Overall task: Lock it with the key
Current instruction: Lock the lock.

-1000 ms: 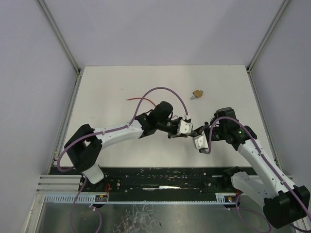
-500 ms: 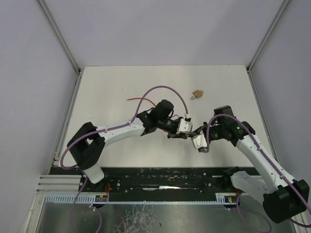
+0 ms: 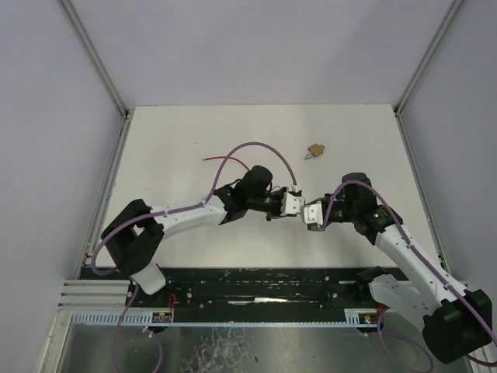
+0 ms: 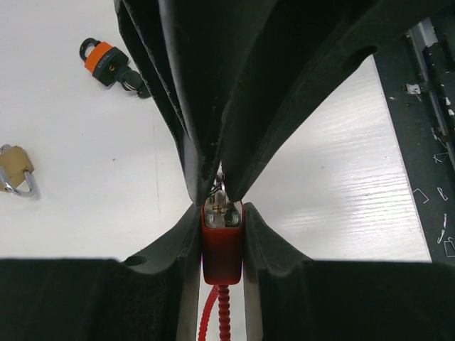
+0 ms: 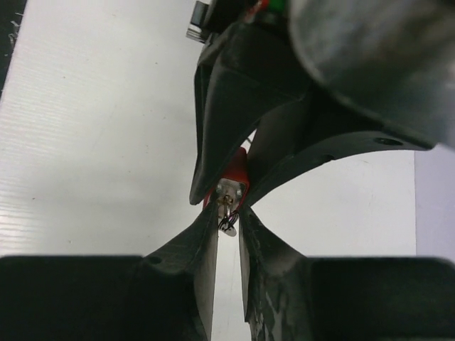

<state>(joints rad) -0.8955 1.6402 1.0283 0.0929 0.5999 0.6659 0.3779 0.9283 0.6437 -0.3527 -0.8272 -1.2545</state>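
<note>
L gripper (image 3: 293,205) pinches the red lock (image 4: 222,245) above the table (image 3: 178,132), mid-workspace. R gripper (image 3: 312,214) is partly open around the key (image 5: 227,213) at its face. Approx halfway, I'd judge: key's in, the turn + let-go are left (2 steps), and can't tell if it's locked.

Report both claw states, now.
Left claw: closed on the red lock.
Right claw: partly open, around the key at the lock's face.

A brass padlock (image 3: 314,151) lies on the white surface (image 3: 178,140), far side. An orange-and-black padlock (image 4: 105,61) lies apart from it.
</note>
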